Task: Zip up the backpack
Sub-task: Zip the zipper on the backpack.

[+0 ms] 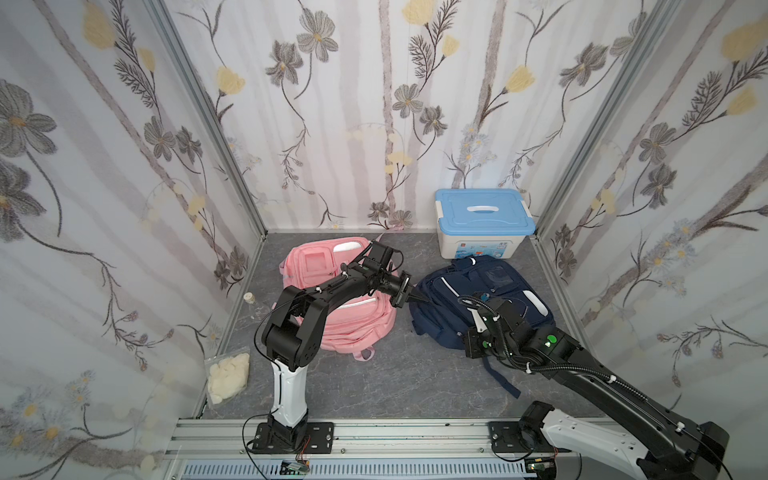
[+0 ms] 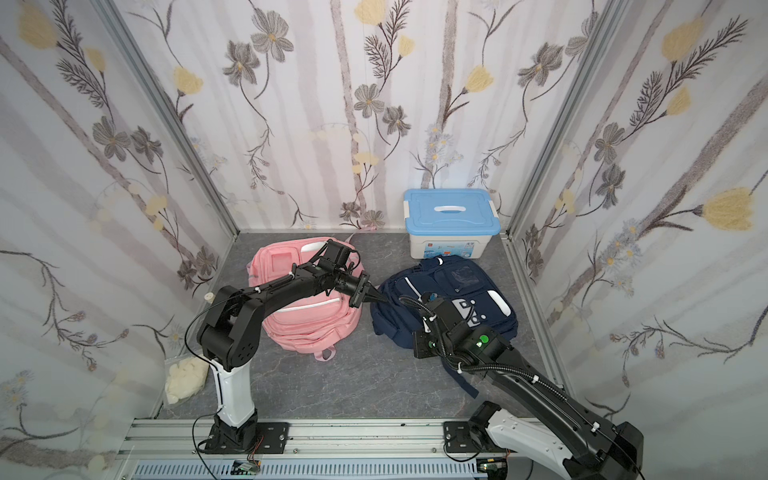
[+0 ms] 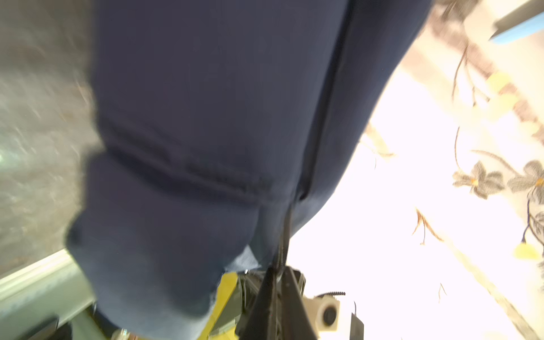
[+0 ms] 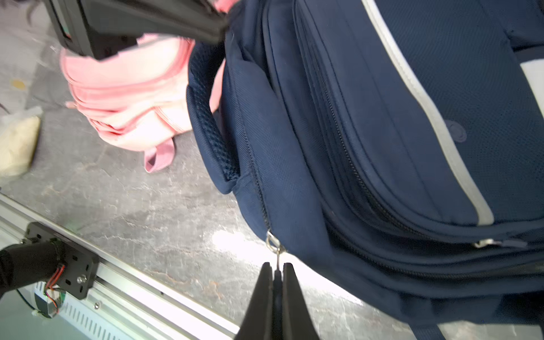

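Observation:
The navy backpack (image 1: 478, 282) (image 2: 440, 278) lies on the grey floor at the right, in both top views. My left gripper (image 1: 426, 299) (image 2: 384, 299) reaches across to its left edge. In the left wrist view that gripper (image 3: 279, 269) has its jaws pressed together on a thin dark edge of the navy fabric (image 3: 220, 103). My right gripper (image 4: 276, 266) is shut on the metal zipper pull, just below the silver slider (image 4: 272, 240) at the backpack's near corner. The zipper track (image 4: 347, 153) runs away from it. In the top views the right wrist (image 1: 505, 320) hides its fingertips.
A pink backpack (image 1: 332, 266) lies left of the navy one, under the left arm. A white box with a blue lid (image 1: 484, 220) stands at the back right. A bag of white pieces (image 1: 228, 376) and a small bottle (image 1: 249, 299) sit by the left wall. The metal rail (image 1: 415, 432) borders the front.

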